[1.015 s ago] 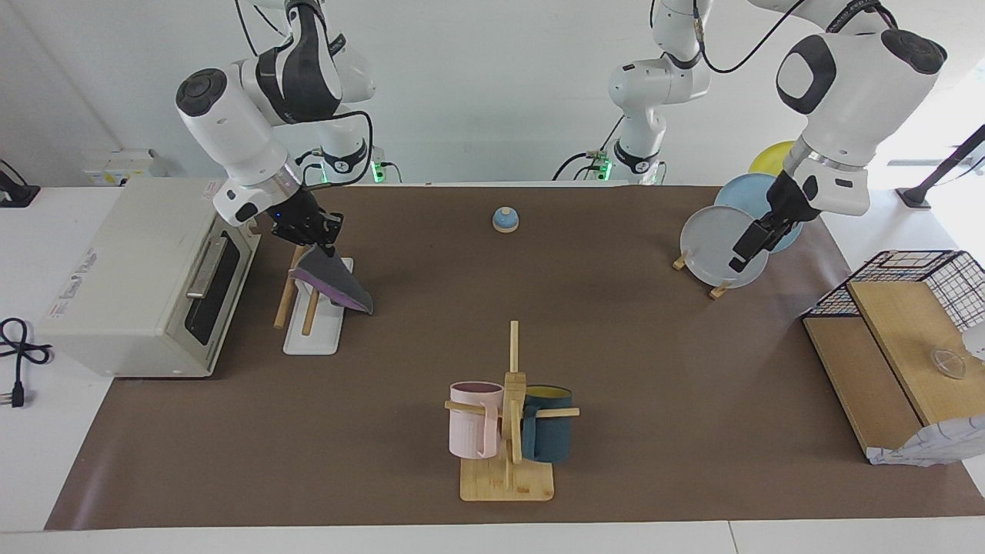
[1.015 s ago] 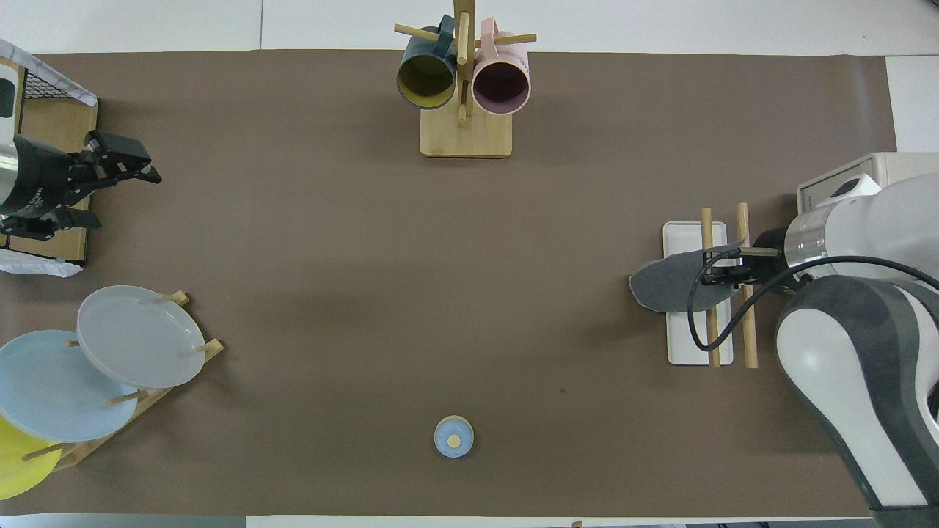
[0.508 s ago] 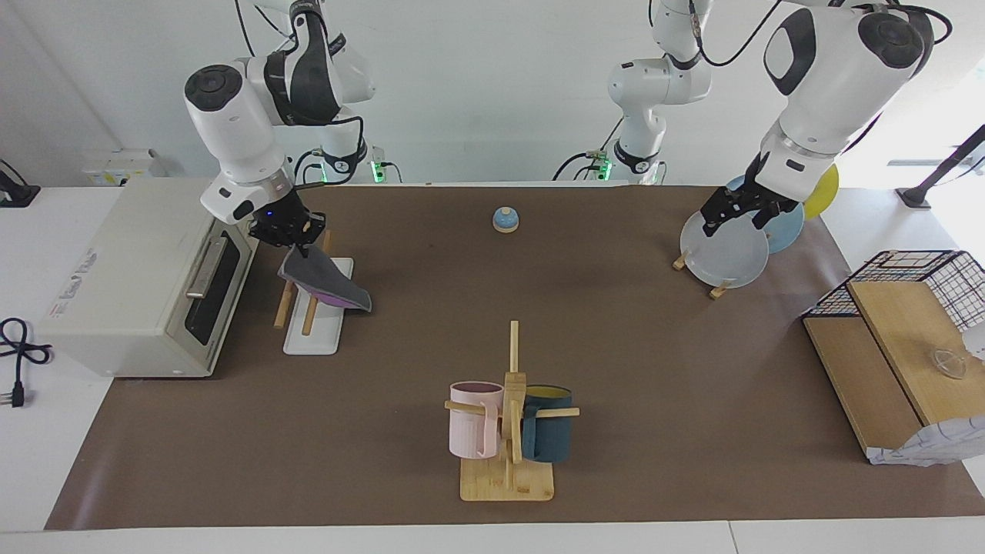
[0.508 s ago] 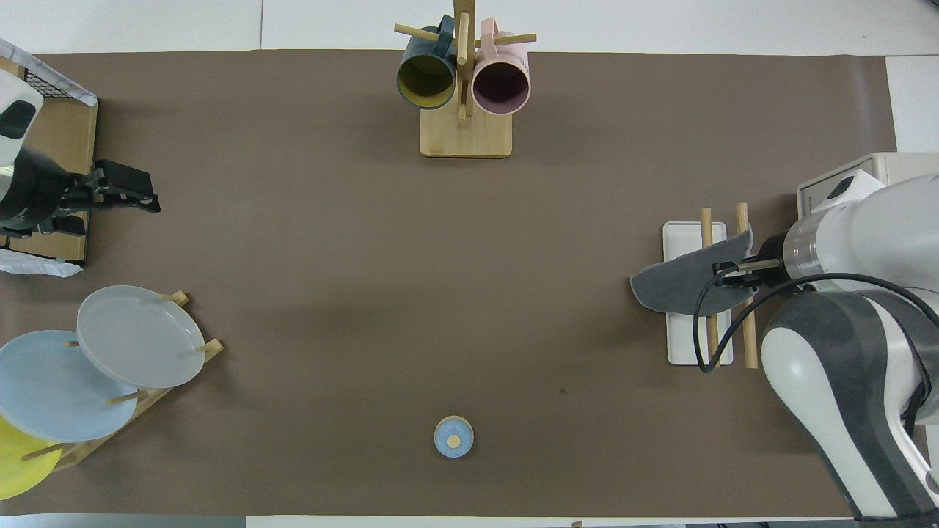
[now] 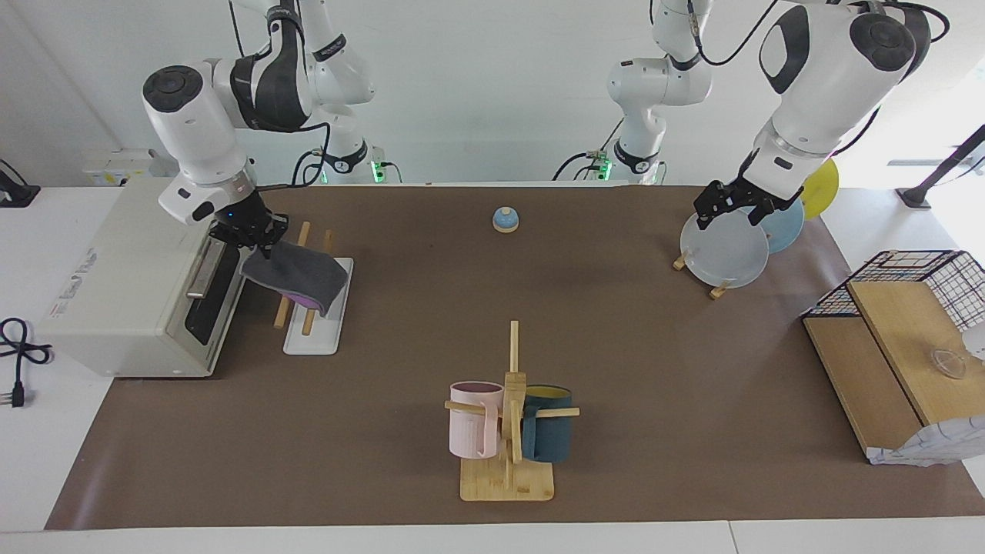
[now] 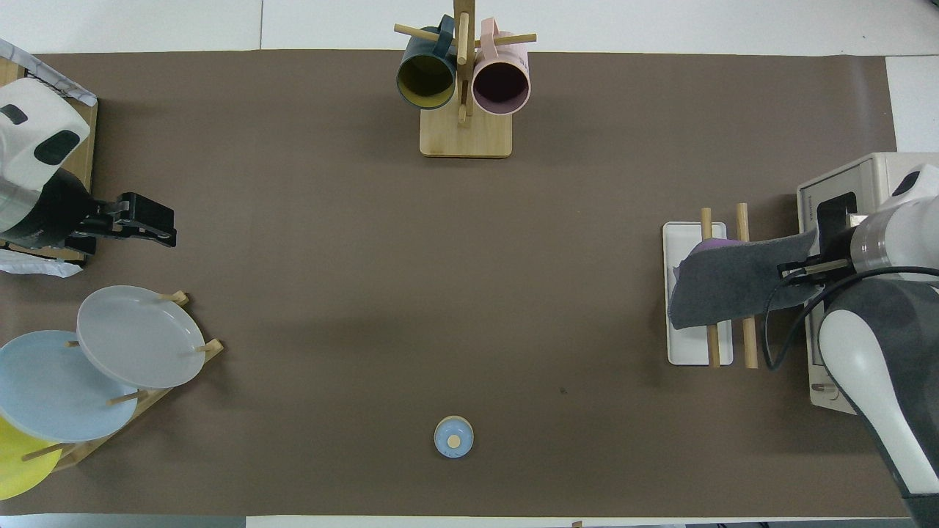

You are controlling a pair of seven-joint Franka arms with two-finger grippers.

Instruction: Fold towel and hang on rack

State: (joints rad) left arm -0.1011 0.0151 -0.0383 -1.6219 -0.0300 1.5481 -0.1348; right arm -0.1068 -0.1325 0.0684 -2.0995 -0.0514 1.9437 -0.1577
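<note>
in the upper left of the facing frame, the soft cloth towel, dark grey on top with a purple face showing underneath (image 5: 296, 275), lay draped across the two parallel light wooden rods of the rack with the flat white base (image 5: 317, 327). the rods ran lengthwise away from the robots, and the towel's long axis crossed them at a right angle, so it stretched from the rack's white base toward the cream toaster oven (image 5: 115, 285) that sat just beside the rack. in the overhead frame, at the right edge, the towel (image 6: 733, 282) covered the middle of both rods and left their ends bare.

the right gripper (image 5: 250, 231) held the towel's edge on the oven side, its fingers closed on the cloth, low over the gap between the rack and the oven door. the right arm came down steeply from its base at the top left of the facing frame, wrist bent and the hand angled toward the rack. by the look of it the hanging was nearly done: the towel seemed to bear on the rods, and letting go and lifting away looked like what remained.

the left gripper (image 5: 723, 204) waited over the grey round plate (image 5: 723, 250) on the small wooden plate stand in the upper right of the facing frame, holding nothing; its fingers were wide open.
</note>
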